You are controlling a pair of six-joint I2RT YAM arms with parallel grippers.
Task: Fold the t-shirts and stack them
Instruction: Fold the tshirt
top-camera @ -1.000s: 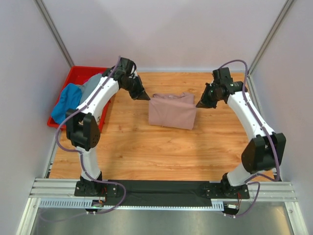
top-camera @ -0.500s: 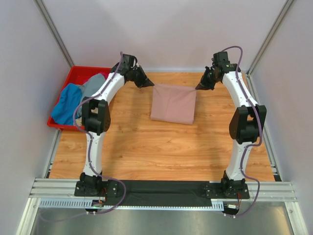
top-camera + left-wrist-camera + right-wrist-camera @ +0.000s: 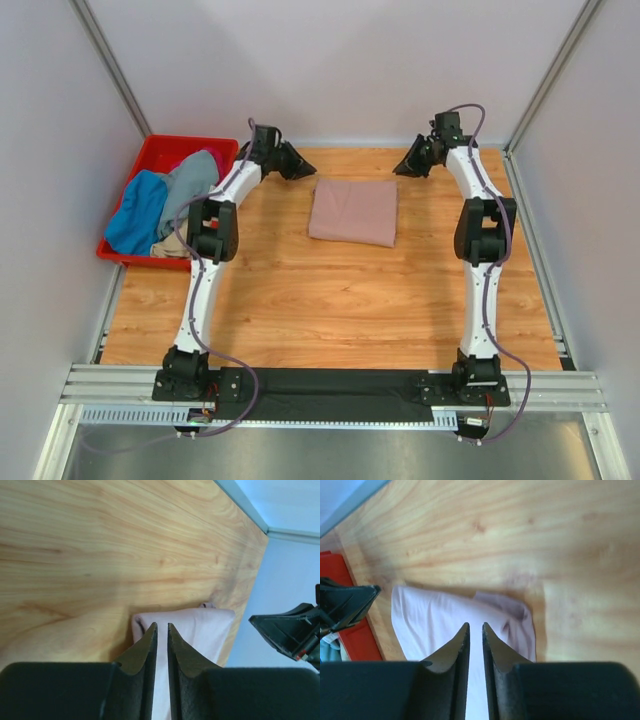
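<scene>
Pink t-shirt lay folded to a flat rectangle on the bench, toward 12 o'clock from its middle. One fold job looked done; no stack begun.

Left fingers hung off the shirt's 10 o'clock corner, right fingers off its 2 o'clock corner. Each pair stood a narrow slit apart, nothing between them.

Left to do, by my reckoning: the blue t-shirt and grey t-shirt sat bundled in the red crate at 10 o'clock, unfolded.

Hard to read:
- chest print not visible on the pink shirt
- a sleeve or fold bulged at one far corner in the right wrist view; neatness there uncertain
- how many garments the crate held could not be counted; a magenta sliver and a pale scrap showed only in part
- the fingers blocked the lower part of both wrist views
</scene>
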